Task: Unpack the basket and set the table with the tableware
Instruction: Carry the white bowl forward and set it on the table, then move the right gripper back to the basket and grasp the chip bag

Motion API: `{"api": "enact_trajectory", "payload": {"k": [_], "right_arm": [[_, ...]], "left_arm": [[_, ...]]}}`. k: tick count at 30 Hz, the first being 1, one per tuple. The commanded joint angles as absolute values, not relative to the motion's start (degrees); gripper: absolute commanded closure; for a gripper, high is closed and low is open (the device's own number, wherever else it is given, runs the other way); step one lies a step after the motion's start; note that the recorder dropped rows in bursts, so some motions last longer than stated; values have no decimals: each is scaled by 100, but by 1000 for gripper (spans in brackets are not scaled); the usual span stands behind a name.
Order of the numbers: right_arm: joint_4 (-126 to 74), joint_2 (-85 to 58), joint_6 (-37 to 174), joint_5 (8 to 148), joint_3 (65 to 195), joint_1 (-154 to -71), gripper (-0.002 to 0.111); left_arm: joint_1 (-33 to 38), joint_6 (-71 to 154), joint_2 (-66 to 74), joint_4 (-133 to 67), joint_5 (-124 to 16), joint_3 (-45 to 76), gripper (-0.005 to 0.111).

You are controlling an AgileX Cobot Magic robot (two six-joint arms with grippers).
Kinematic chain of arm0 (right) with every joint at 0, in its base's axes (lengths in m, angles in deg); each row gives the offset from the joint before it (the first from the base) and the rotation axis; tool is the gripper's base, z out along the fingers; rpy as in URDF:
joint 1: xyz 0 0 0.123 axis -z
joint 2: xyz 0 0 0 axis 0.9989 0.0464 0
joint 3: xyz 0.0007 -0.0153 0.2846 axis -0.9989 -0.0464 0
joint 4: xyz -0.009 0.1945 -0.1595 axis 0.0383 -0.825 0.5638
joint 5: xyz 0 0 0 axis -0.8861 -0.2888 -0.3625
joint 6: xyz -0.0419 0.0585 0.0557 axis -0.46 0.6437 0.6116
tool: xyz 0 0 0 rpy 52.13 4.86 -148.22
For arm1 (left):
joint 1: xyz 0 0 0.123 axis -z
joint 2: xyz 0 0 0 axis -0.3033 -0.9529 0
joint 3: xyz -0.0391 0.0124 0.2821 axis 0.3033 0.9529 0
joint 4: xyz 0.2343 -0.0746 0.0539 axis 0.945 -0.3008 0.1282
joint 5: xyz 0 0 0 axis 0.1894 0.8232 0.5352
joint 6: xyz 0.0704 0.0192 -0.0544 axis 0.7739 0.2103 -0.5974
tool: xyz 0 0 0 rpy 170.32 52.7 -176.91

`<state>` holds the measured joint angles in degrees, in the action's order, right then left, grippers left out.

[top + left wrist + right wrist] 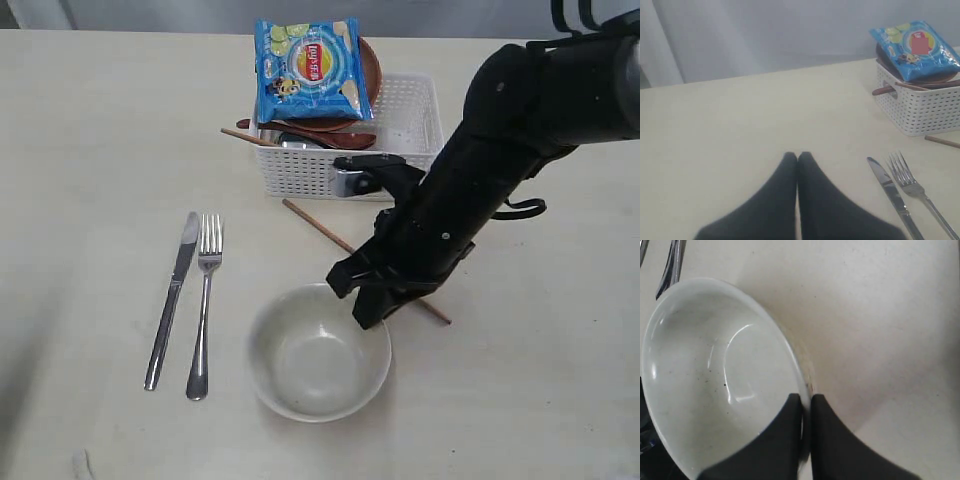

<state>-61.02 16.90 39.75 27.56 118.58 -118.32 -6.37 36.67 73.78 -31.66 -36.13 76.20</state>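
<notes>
Right gripper (372, 313) pinched tight on the bowl (305, 360) rim; thin hold, so bowl may tilt and slip on any lift.

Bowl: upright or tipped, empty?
Upright, empty: bowl opening faces up on the table, inside bare; right hand shut on its rim.

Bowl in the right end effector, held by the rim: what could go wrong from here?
1. The right end effector grips the off-white round bowl at one rim spot; it could tip or slip when moved.
2. The thin wooden chopstick lies under that arm; a sideways move might sweep it.
3. The blue chips bag rests atop the white perforated plastic basket and may slide off during later picks.
</notes>
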Motion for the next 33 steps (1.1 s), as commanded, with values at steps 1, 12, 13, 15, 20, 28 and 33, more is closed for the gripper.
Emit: {"api": "enact_trajectory", "payload": {"k": [1, 12, 13, 15, 20, 28, 33], "right_arm": [[-6138, 1674, 3904, 2939, 11863, -11843, 108], [-5980, 1674, 4059, 2922, 11863, -11843, 57], [-5980, 1674, 4073, 2931, 11863, -11843, 52], [-5962, 1674, 4073, 2931, 11878, -11843, 50], [-5427, 1654, 4476, 2711, 12290, -11810, 51], [-4686, 1257, 5121, 2527, 13193, -11810, 51], [-4031, 1091, 5788, 2832, 13729, -11810, 51]], "left_arm": [[-639, 3648, 7393, -3139, -3658, 7630, 107], [-639, 3648, 7393, -3139, -3658, 7630, 107], [-639, 3648, 7393, -3139, -3658, 7630, 107], [-639, 3648, 7393, -3139, -3658, 7630, 107], [-639, 3648, 7393, -3139, -3658, 7630, 107], [-639, 3648, 7393, -3139, -3658, 7630, 107], [-639, 3648, 7393, -3139, -3658, 7630, 107]]}}
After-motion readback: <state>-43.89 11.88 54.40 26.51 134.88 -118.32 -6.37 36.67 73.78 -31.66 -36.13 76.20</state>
